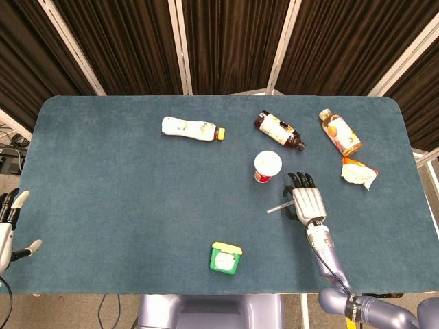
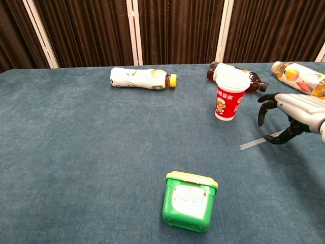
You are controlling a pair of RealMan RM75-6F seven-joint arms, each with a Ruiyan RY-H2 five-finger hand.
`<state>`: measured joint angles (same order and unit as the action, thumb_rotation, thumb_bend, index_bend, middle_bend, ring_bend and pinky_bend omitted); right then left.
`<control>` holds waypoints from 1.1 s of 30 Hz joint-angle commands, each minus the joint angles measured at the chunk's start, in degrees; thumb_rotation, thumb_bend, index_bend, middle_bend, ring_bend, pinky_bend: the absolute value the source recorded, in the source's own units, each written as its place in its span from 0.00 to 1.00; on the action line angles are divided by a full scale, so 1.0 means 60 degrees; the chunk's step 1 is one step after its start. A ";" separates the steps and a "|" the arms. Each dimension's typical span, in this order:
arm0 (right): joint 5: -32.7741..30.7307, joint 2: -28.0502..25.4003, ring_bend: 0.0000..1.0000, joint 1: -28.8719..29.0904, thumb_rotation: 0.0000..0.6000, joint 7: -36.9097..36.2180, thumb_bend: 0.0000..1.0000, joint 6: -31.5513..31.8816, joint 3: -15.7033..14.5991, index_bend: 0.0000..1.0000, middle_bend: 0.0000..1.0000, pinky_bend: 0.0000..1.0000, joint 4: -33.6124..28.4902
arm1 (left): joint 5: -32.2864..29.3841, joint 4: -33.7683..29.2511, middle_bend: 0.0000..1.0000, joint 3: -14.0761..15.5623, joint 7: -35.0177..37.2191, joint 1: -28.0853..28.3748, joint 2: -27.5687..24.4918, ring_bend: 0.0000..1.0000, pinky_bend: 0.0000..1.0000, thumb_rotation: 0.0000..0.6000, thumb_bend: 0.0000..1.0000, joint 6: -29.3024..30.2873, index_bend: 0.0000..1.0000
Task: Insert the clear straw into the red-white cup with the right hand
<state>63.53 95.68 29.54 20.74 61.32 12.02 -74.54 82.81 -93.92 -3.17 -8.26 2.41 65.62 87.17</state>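
— On the blue cloth-covered table, the red-white paper cup is standing upright, and the right hand is hovering open-fingered, holding nothing.

— It's hanging over the thin clear plastic straw, lying flat just beside the cup. Probably light, slippery; pinching mid-length seems best.

The right hand covers most of the clear straw; only the end poking out to its left shows in the head view, and whether the fingers touch the straw cannot be told. In the chest view the picture's right edge cuts off the hand's wrist and the orange-label bottle beyond it. The left hand is cropped by the head view's left edge. The print on the red-white cup, just beyond the fingertips, is too small to read.
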 commanded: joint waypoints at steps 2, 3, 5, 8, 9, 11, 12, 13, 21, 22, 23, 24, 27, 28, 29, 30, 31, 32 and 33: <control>-0.0055 0.0166 0.00 0.0060 1.00 0.0040 0.34 -0.0091 -0.0066 0.44 0.09 0.00 0.0233 | 0.0003 0.0006 0.00 -0.0002 -0.0002 0.0002 0.0002 0.00 0.00 1.00 0.05 0.0002 0.00; -0.0066 0.0201 0.00 0.0070 1.00 0.0040 0.35 -0.0094 -0.0067 0.44 0.09 0.00 0.0278 | 0.0002 0.0009 0.00 -0.0001 0.0003 0.0002 0.0003 0.00 0.00 1.00 0.05 0.0001 0.00; -0.0098 0.0240 0.00 0.0082 1.00 0.0042 0.36 -0.0108 -0.0065 0.44 0.09 0.00 0.0337 | 0.0006 0.0008 0.00 0.0001 0.0002 0.0001 0.0001 0.00 0.00 1.00 0.05 0.0004 0.00; -0.0168 0.0275 0.00 0.0098 1.00 0.0079 0.36 -0.0166 -0.0077 0.44 0.09 0.00 0.0428 | 0.0003 0.0004 0.00 0.0000 0.0002 0.0003 0.0001 0.00 0.00 1.00 0.05 0.0001 0.00; -0.0195 0.0285 0.00 0.0103 1.00 0.0089 0.36 -0.0186 -0.0077 0.44 0.09 0.00 0.0452 | 0.0002 0.0004 0.00 -0.0001 0.0003 0.0002 0.0000 0.00 0.00 1.00 0.05 0.0002 0.00; -0.0229 0.0297 0.00 0.0110 1.00 0.0102 0.36 -0.0209 -0.0080 0.44 0.09 0.00 0.0482 | 0.0000 0.0004 0.00 0.0001 0.0005 0.0002 0.0000 0.00 0.00 1.00 0.05 0.0000 0.00; -0.0243 0.0306 0.00 0.0117 1.00 0.0124 0.36 -0.0218 -0.0090 0.44 0.09 0.00 0.0510 | -0.0002 -0.0001 0.00 0.0000 0.0004 0.0004 -0.0003 0.00 0.00 1.00 0.05 -0.0004 0.00; -0.0259 0.0309 0.00 0.0120 1.00 0.0132 0.36 -0.0227 -0.0093 0.44 0.09 0.00 0.0519 | -0.0005 -0.0002 0.00 0.0001 0.0003 0.0004 -0.0004 0.00 0.00 1.00 0.05 -0.0007 0.00; -0.0380 0.0356 0.00 0.0139 1.00 0.0177 0.36 -0.0292 -0.0112 0.44 0.09 0.00 0.0589 | -0.0012 -0.0016 0.00 -0.0002 0.0004 0.0008 -0.0009 0.00 0.00 1.00 0.05 -0.0014 0.00; -0.0390 0.0365 0.00 0.0143 1.00 0.0179 0.36 -0.0301 -0.0115 0.44 0.09 0.00 0.0594 | -0.0013 -0.0019 0.00 -0.0003 0.0005 0.0010 -0.0010 0.00 0.00 1.00 0.05 -0.0016 0.00; -0.0401 0.0372 0.00 0.0146 1.00 0.0181 0.36 -0.0310 -0.0118 0.44 0.09 0.00 0.0601 | -0.0014 -0.0020 0.00 -0.0003 0.0005 0.0010 -0.0012 0.00 0.00 1.00 0.05 -0.0018 0.00; -0.0415 0.0386 0.00 0.0152 1.00 0.0191 0.36 -0.0325 -0.0124 0.44 0.09 0.00 0.0619 | -0.0013 -0.0020 0.00 -0.0001 0.0006 0.0010 -0.0013 0.00 0.00 1.00 0.05 -0.0018 0.00; -0.0488 0.0437 0.00 0.0167 1.00 0.0200 0.36 -0.0379 -0.0122 0.44 0.09 0.00 0.0693 | -0.0011 -0.0017 0.00 0.0001 0.0013 0.0010 -0.0015 0.00 0.00 1.00 0.05 -0.0019 0.00; -0.0507 0.0446 0.00 0.0171 1.00 0.0196 0.36 -0.0396 -0.0119 0.44 0.09 0.00 0.0709 | -0.0011 -0.0019 0.00 0.0000 0.0014 0.0011 -0.0015 0.00 0.00 1.00 0.05 -0.0020 0.00; -0.0519 0.0462 0.00 0.0179 1.00 0.0192 0.36 -0.0410 -0.0117 0.44 0.09 0.00 0.0734 | -0.0014 -0.0019 0.00 -0.0001 0.0016 0.0011 -0.0017 0.00 0.00 1.00 0.05 -0.0022 0.00; -0.0517 0.0481 0.00 0.0184 1.00 0.0179 0.37 -0.0414 -0.0120 0.44 0.09 0.00 0.0759 | -0.0014 -0.0021 0.00 0.0000 0.0016 0.0012 -0.0017 0.00 0.00 1.00 0.05 -0.0023 0.00; -0.0502 0.0499 0.00 0.0189 1.00 0.0154 0.37 -0.0411 -0.0121 0.44 0.09 0.00 0.0781 | -0.0015 -0.0022 0.00 0.0000 0.0016 0.0013 -0.0018 0.00 0.00 1.00 0.05 -0.0025 0.00; -0.0481 0.0515 0.00 0.0192 1.00 0.0130 0.37 -0.0403 -0.0125 0.44 0.09 0.00 0.0803 | -0.0015 -0.0022 0.00 0.0001 0.0016 0.0012 -0.0018 0.00 0.00 1.00 0.05 -0.0024 0.00; -0.0465 0.0534 0.00 0.0198 1.00 0.0109 0.37 -0.0402 -0.0128 0.44 0.09 0.00 0.0823 | -0.0017 -0.0022 0.00 -0.0002 0.0018 0.0016 -0.0020 0.00 0.00 1.00 0.05 -0.0029 0.00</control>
<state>60.71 98.86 30.71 21.41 58.90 11.26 -69.62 82.72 -94.06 -3.18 -8.16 2.50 65.50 87.00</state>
